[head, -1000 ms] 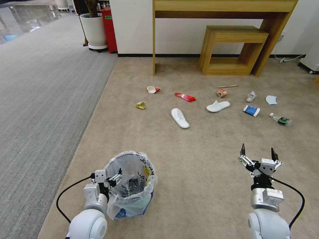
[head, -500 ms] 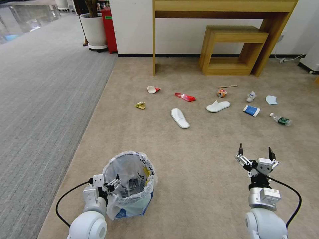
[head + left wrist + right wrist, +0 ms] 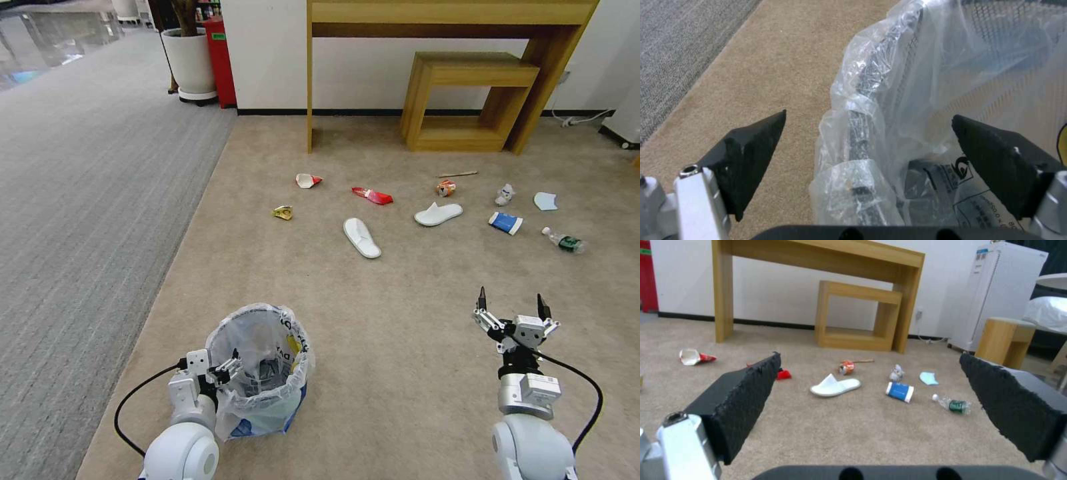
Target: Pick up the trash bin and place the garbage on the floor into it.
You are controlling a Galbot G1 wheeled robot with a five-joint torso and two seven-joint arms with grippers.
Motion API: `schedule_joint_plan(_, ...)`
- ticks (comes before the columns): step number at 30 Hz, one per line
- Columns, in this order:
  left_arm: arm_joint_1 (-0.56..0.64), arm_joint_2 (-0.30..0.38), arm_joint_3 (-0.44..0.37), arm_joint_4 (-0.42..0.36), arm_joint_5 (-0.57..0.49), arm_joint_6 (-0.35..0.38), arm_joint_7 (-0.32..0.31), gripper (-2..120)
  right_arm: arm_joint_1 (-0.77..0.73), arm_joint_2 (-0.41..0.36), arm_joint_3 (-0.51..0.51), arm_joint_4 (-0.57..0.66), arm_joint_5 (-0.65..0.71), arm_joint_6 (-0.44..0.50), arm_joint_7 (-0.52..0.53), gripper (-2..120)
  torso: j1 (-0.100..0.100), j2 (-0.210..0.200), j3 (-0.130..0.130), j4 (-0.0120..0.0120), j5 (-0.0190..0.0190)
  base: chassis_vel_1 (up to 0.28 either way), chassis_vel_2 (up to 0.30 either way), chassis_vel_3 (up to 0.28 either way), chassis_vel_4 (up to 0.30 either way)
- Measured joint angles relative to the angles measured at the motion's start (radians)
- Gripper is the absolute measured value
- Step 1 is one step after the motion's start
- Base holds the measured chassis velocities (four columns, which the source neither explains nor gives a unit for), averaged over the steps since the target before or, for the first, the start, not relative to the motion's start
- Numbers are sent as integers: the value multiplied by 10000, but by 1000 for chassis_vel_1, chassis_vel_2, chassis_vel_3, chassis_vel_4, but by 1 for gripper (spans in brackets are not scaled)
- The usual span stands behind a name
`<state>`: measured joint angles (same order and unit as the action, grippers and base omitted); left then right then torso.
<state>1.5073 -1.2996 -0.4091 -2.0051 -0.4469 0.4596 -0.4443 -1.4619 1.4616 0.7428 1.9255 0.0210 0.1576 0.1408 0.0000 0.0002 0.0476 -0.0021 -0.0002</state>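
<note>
Low down, the left gripper (image 3: 867,140) straddles the trash bin (image 3: 263,370) rim, fingers spread wide.

left gripper (image 3: 222,371): low, jaws spread | right gripper (image 3: 511,309): raised forward, jaws spread wide

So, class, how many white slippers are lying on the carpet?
2. One slipper lies mid-carpet, nearer the robot; the other slipper lies to its right, just in front of the crushed can.
</note>
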Motion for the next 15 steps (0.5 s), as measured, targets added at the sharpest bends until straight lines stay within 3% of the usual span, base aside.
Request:
schedule_joint_plan(6,44,110,31,-240,-286,353,-220,98,-19,-63,-12,85,77,-150,-36,100,1,-1,3,-3,-9,0,0,0,0)
schedule_joint_plan(15,71,1081,-154,-871,-1933,1168,-807,98,-63,-173,18,158,189,-299,-88,100,1,-3,4,-3,-10,0,0,0,0)
